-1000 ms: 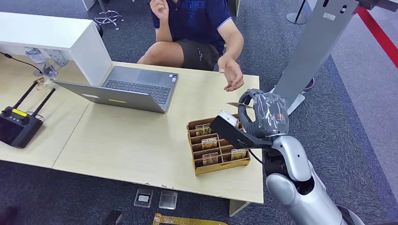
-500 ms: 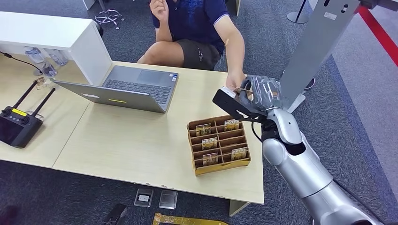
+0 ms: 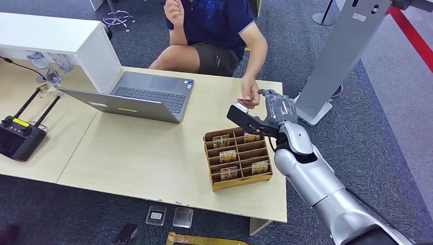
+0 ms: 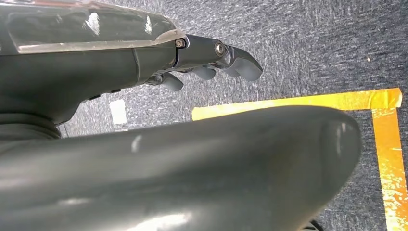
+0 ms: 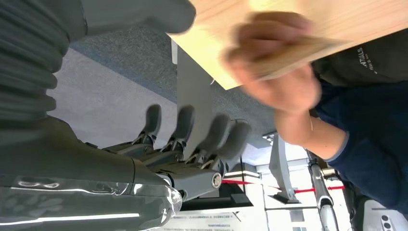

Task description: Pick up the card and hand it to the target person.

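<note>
The card (image 3: 243, 99) is a thin brownish slip pinched in the seated person's hand (image 3: 250, 94), just above the table's far edge. My right hand (image 3: 273, 107) hovers right beside that hand with its fingers spread and nothing in them. In the right wrist view the card (image 5: 308, 46) is blurred in the person's hand (image 5: 281, 77), apart from my straightened fingers (image 5: 211, 137). My left hand (image 4: 211, 60) hangs over the grey carpet, fingers loosely extended and holding nothing.
A wooden card box (image 3: 237, 178) with several cards stands on the table (image 3: 143, 158) under my right forearm. An open laptop (image 3: 138, 97) lies to its left and a black controller (image 3: 20, 135) at the far left. A grey stand (image 3: 337, 56) rises on the right.
My right hand carried the card up and away from the box toward the person. The person's hand reached in and took it; my fingers have let go and spread.
</note>
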Robot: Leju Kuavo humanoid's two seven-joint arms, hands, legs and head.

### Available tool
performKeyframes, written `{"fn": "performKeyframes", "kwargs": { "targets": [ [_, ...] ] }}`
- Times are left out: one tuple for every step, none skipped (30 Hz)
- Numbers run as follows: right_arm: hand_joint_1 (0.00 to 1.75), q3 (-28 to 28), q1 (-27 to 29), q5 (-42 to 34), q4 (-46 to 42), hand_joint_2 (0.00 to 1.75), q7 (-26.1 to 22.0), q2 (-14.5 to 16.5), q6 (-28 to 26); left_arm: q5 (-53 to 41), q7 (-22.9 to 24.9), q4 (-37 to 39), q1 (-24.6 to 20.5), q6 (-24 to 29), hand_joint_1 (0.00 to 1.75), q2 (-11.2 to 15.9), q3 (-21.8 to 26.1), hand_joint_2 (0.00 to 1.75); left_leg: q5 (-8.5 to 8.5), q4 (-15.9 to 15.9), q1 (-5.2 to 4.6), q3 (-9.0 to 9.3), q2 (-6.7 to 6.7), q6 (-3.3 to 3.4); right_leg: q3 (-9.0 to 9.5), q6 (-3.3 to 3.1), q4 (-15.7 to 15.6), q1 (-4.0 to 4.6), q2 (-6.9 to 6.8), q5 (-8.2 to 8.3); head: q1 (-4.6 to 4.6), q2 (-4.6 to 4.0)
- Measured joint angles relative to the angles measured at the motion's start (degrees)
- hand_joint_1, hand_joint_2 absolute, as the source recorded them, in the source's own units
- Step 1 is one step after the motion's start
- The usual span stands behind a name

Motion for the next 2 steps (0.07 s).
{"fn": "performKeyframes", "kwargs": {
  "targets": [
    [0.00, 0.1, -0.2, 0.0, 0.7, 1.75, -0.3, 0.3, -0.1, 0.2, -0.2, 0.0, 0.0, 0.0, 0.00, 0.0, 0.0, 0.00, 0.00, 0.0, 0.00, 0.00, 0.00, 0.00, -0.01, 0.00, 0.0, 0.00, 0.00, 0.00, -0.02, 0.00],
    [0.00, 0.1, -0.3, 0.0, 1.0, 1.75, -0.4, 0.4, -0.1, 0.4, -0.3, 0.0, 0.1, 0.0, 0.00, 0.0, 0.0, 0.00, 0.00, 0.0, 0.00, 0.00, 0.00, 0.00, -0.01, 0.00, 0.0, 0.00, 0.00, 0.00, -0.03, 0.00]
  ]
}}
